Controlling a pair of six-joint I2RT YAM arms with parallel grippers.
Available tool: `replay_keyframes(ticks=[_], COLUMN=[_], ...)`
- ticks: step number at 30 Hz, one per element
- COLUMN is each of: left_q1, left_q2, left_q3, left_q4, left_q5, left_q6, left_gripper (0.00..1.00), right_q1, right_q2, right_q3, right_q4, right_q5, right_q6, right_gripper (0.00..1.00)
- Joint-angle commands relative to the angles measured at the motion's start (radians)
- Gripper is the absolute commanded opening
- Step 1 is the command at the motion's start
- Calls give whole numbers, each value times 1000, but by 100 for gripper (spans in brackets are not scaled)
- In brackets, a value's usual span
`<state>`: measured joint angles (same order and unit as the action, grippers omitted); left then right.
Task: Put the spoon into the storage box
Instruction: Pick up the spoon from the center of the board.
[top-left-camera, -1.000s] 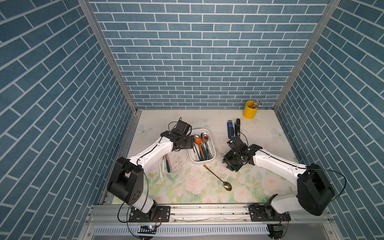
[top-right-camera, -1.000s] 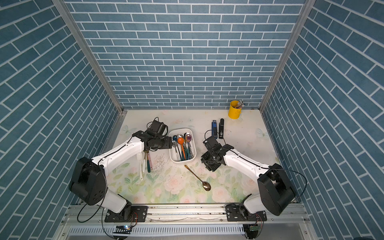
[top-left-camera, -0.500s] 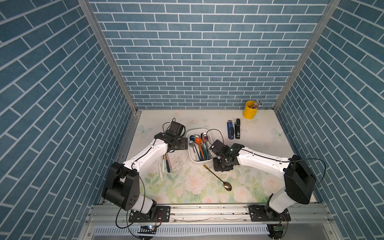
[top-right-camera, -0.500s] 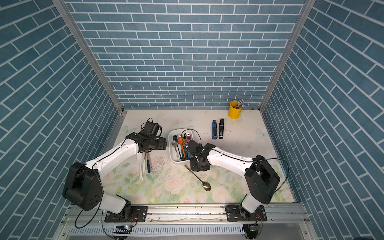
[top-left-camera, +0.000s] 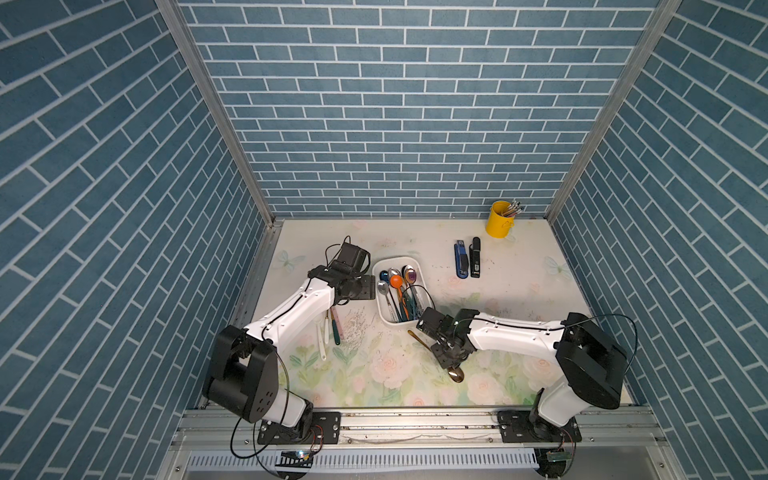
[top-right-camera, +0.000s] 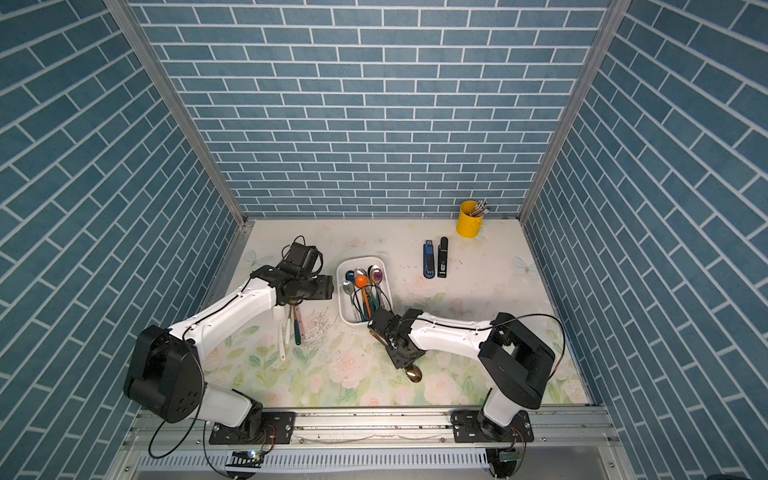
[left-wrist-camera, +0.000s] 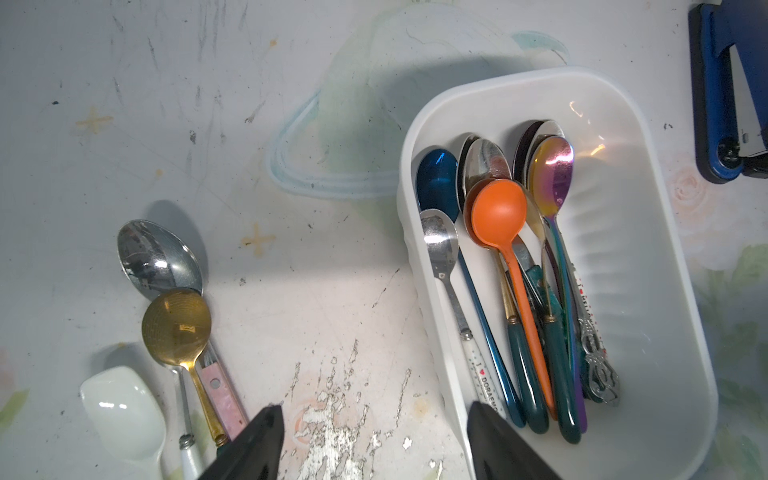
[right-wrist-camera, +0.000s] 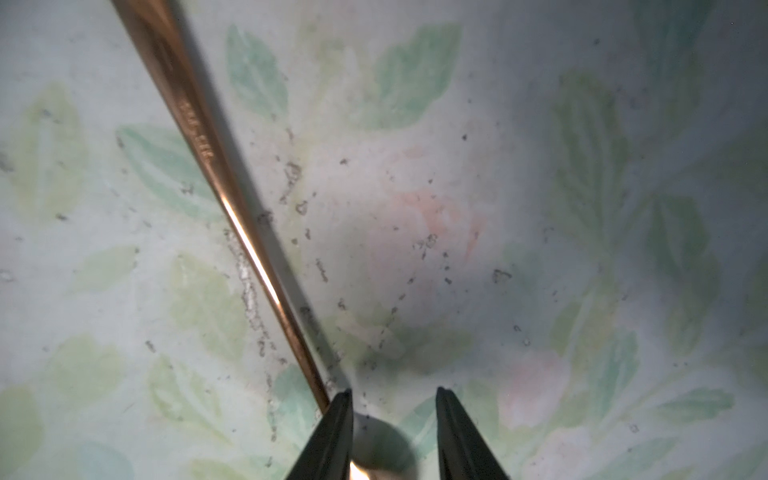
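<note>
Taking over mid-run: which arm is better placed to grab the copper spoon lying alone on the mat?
Right. The right hand hangs open directly over the copper spoon, near its bowl. The left hand, open and empty, is on the other side of the storage box from it.

White storage box (left-wrist-camera: 644, 291), coppery spoon (right-wrist-camera: 199, 137) (perhaps gold), pale floral tabletop (right-wrist-camera: 540, 208)

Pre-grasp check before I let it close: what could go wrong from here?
1. The spoon handle runs under one finger of the open right hand, not centred in the gap; closing may nudge it aside.
2. A black cable near the right wrist loops over the storage box and could snag the stored spoons.
</note>
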<state>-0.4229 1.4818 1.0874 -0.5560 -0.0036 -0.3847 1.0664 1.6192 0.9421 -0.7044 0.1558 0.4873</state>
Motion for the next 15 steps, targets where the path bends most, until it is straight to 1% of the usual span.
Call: replay_keyframes(ticks=[1, 6, 9, 15], left_q1=[5, 5, 6, 5], left_q2=[-27, -29, -26, -31], left_q3=[-9, -8, -9, -8], left_q4=[-16, -18, -18, -22], left_q5=[-17, -19, -18, -20], left_q6=[0, -11, -16, -13], left_gripper=[76, 76, 76, 76], right_q1=[29, 61, 67, 85], right_q2=[-35, -94, -116, -48], right_q3=[0, 0, -31, -81], right_q4=[15, 34, 79, 125], right_q5=[56, 104, 64, -18], right_q6=[-54, -65, -84, -97], right_gripper=[36, 36, 36, 34])
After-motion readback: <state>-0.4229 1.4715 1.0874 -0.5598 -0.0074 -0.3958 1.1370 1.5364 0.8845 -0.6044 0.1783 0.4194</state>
